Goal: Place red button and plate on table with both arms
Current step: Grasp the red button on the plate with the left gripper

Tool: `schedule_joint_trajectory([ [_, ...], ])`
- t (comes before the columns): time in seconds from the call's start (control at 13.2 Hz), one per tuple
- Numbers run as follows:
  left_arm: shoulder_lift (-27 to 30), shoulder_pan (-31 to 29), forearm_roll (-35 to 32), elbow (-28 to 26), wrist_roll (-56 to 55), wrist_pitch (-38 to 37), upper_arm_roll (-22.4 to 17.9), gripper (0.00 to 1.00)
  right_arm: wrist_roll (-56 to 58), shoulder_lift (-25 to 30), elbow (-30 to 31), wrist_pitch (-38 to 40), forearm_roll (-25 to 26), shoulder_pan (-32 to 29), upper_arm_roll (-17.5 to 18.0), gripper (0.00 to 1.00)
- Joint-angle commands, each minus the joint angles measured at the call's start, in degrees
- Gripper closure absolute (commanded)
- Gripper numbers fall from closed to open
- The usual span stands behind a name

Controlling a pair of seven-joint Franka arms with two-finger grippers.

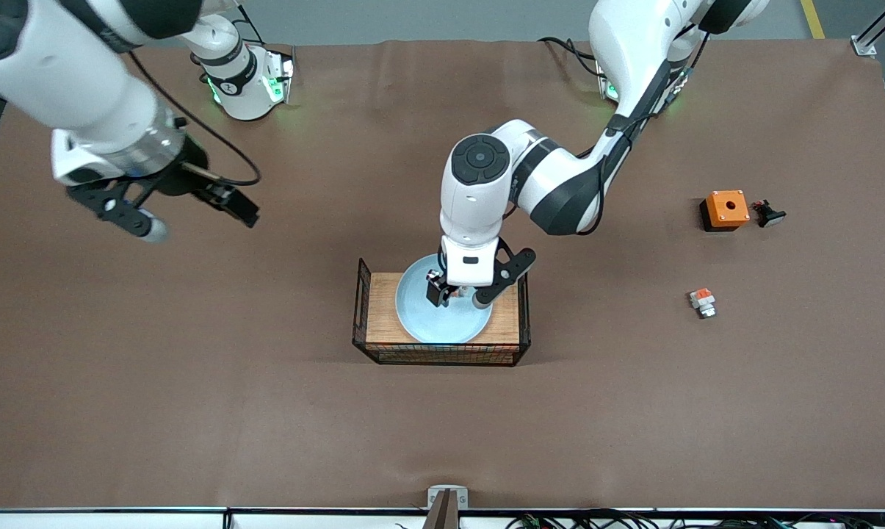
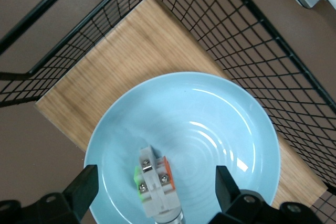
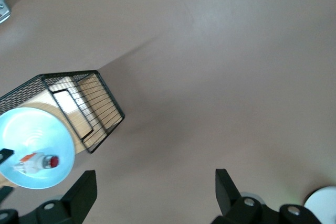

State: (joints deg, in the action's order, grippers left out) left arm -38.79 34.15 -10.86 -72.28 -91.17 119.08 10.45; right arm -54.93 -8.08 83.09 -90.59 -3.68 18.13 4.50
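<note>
We centre the left gripper (image 2: 152,190), fingers spread wide and holding nothing, over the small white red-banded button (image 2: 156,187) lying in the round pale-blue plate (image 1: 442,327) on the wooden-topped black wire rack (image 1: 383,308). We close squarely across its narrow sides. The right gripper (image 1: 185,213) moves open, empty, over the brown tabletop (image 1: 266,411).

The flat matte tabletop (image 1: 192,411) is plain brown. On it stands a black wire-grid rack (image 1: 442,353) with a pale striped wooden top. The round shallow plate (image 1: 420,316) is glossy pale blue. The small switch part (image 3: 37,162) lying in it is white with a red end. The little square box (image 1: 725,209) is orange, and both claws are black.
</note>
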Motion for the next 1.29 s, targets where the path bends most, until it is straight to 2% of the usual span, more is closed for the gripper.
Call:
schedule_joint_trajectory([
  [0.0, -0.5, 1.01, -1.0, 1.26, -2.34, -1.13, -0.78, 0.02, -7.89, -1.05, -0.12, -2.04, -0.1, 3.13, -0.45, 0.0],
  [0.38, -2.17, 1.18, -1.01, 1.35, -2.43, 3.7, -0.78, 0.02, -10.99, -2.72, -0.21, -2.84, -0.1, 4.81, -0.45, 0.0],
  [0.68, -3.48, 1.8, -1.09, 1.26, -2.52, 3.97, -0.95, 0.08, -10.47, -3.25, -0.12, -2.67, -0.1, 4.9, -0.45, 0.0],
  [0.76, -3.66, 1.8, -1.09, 1.35, -2.52, 4.06, -0.95, 0.13, -10.38, -3.43, -0.12, -2.75, -0.1, 4.9, -0.45, 0.0],
  [0.83, -3.75, 1.8, -1.09, 1.35, -2.52, 4.32, -0.95, 0.19, -10.38, -3.6, -0.12, -2.75, -0.1, 4.99, -0.45, 0.0],
  [0.91, -3.84, 1.89, -1.09, 1.35, -2.43, 4.32, -0.87, 0.31, -10.29, -3.61, -0.12, -2.75, -0.1, 4.99, -0.45, 0.0],
  [1.14, -3.75, 2.15, -1.09, 1.17, -2.43, 4.23, -0.87, 0.92, -10.29, -3.96, -0.12, -2.75, -0.1, 4.99, -0.45, 0.0],
  [1.21, -3.4, 2.15, -1.09, 1.17, -2.34, 4.14, -0.87, 1.0, -10.29, -3.96, -0.12, -2.84, -0.1, 4.99, -0.45, 0.0],
])
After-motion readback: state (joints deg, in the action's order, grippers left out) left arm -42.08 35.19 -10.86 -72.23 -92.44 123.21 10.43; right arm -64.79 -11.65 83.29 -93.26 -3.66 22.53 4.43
